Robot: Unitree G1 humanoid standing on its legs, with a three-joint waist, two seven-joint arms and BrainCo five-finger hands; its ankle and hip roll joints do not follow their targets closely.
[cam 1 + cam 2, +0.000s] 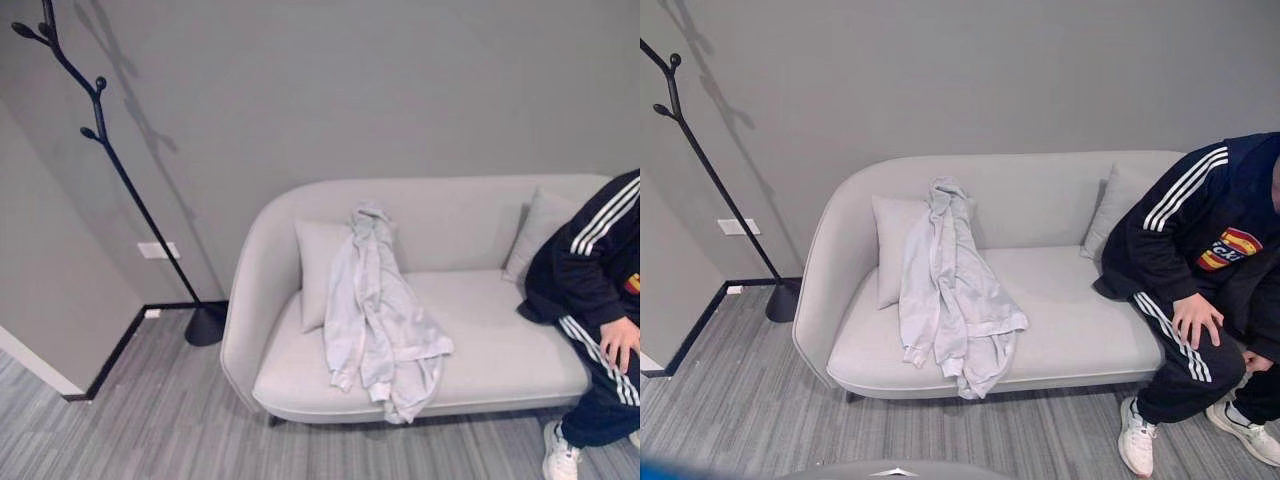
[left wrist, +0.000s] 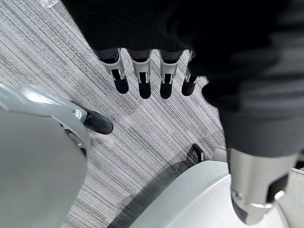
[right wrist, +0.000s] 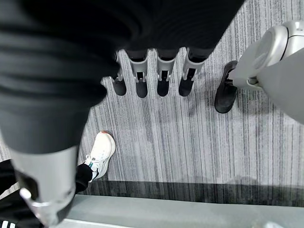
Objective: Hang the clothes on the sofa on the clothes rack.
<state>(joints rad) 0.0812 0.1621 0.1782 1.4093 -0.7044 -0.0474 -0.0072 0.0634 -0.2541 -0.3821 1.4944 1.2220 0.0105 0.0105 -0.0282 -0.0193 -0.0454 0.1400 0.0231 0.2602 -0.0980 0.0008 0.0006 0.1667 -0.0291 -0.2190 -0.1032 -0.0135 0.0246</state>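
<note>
The left hand and the right hand hang over the floor with fingers straight, holding nothing. The pale clothes lie on the sofa. The clothes rack is bare, so nothing is done yet.

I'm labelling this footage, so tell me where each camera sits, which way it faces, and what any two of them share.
Left eye view: on the head, looking down at the sofa, the grey garment and the clothes rack.
Right eye view: beside it, same scene, plus more of the seated person.
Left wrist view: on the left arm, looking past the left hand, fingers straight, to the striped floor.
Right wrist view: likewise past the right hand; it shares the person's white shoe with the eye views.
</note>
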